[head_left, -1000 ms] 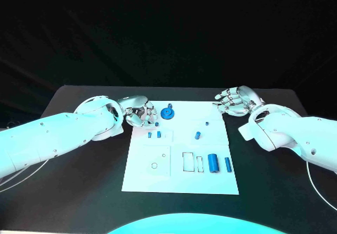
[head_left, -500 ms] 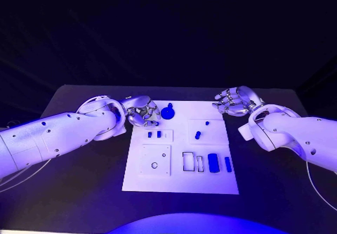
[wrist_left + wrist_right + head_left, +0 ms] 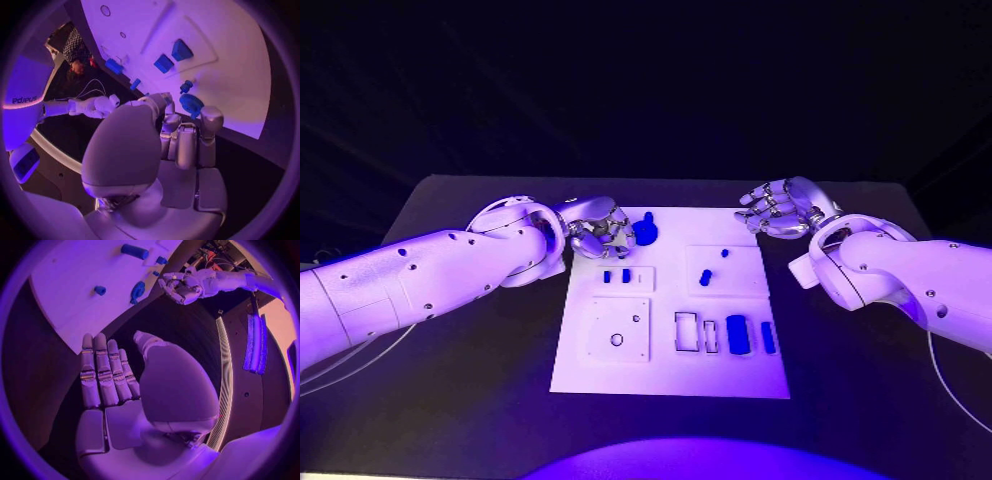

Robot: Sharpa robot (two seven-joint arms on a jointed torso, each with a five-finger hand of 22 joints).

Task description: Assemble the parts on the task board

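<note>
The white task board [image 3: 672, 365] lies in the middle of the black table. A round blue part [image 3: 643, 232] with a knob stands at its far left corner. My left hand [image 3: 600, 232] hovers right beside it, fingers half curled and holding nothing. In the left wrist view the fingertips [image 3: 206, 116] end just short of the round part [image 3: 190, 103]; I cannot tell whether they touch it. My right hand [image 3: 783, 208] is spread and empty off the board's far right corner, and its fingers [image 3: 103, 372] lie straight side by side. Two small blue blocks [image 3: 617, 275] sit below the round part.
On the board are also a small blue peg [image 3: 705, 277], a tiny blue piece [image 3: 724, 253], a blue cylinder [image 3: 737, 334] and a slim blue bar [image 3: 769, 337] beside two rectangular slots [image 3: 687, 332]. A square plate with holes [image 3: 619, 328] lies at the left.
My left hand has crept a little to the right, closer to the round blue part. The right hand and the parts have stayed put.
</note>
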